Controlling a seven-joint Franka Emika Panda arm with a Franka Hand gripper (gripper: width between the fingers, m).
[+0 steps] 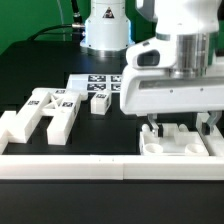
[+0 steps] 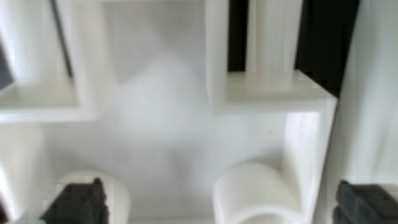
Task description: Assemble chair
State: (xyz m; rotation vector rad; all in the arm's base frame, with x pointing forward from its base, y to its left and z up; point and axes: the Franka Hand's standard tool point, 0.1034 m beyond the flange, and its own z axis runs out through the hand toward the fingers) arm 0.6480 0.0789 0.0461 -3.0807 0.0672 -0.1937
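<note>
My gripper (image 1: 180, 130) hangs low at the exterior view's right, fingers pointing down. Its jaws are open and straddle one side of a white blocky chair piece (image 1: 181, 143) that lies against the front rail. In the wrist view that piece (image 2: 169, 120) fills the picture, blurred and very close. The two black finger pads (image 2: 80, 200) stand wide apart, the left one over it and the right one beyond its right side; I cannot tell whether they touch it. Other chair pieces with marker tags lie on the exterior view's left: a large one (image 1: 38, 112) and a small block (image 1: 101, 100).
The long white front rail (image 1: 90, 166) runs along the table's near edge. The marker board (image 1: 92, 82) lies flat behind the loose pieces. The arm's white base (image 1: 105, 25) stands at the back.
</note>
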